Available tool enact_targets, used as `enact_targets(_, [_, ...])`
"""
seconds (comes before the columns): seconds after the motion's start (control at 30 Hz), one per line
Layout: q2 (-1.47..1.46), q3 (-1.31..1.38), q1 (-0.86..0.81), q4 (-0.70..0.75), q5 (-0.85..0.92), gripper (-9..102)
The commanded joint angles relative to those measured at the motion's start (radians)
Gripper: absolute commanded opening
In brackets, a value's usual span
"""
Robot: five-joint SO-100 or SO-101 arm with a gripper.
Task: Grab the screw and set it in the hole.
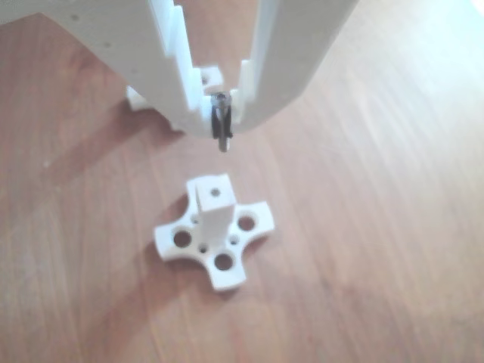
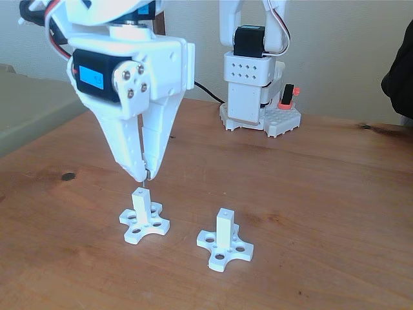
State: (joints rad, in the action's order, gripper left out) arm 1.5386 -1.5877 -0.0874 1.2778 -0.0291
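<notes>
Above the left post (image 2: 141,201) in the fixed view, the tool (image 2: 147,172) pinches the screw (image 1: 221,125) upright, tip just over the hole (image 1: 215,192). Any tilt or sideways offset could make it miss; the right post (image 2: 224,227) stands apart on the desk (image 2: 322,194).

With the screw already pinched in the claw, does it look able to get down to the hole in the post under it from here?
Probably yes. The claw holds the screw tip-down just above the left post, and nothing lies between the tip and the hole. The other view suggests the tip sits slightly off the hole, so a small correction may be needed.
</notes>
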Motion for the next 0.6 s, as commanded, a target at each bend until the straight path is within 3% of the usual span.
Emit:
enact_targets(0.0, [0.072,0.097,0.037,0.015,-0.002,-4])
enact_targets(0.57, [0.097,0.098,0.161,0.051,-0.054,-4])
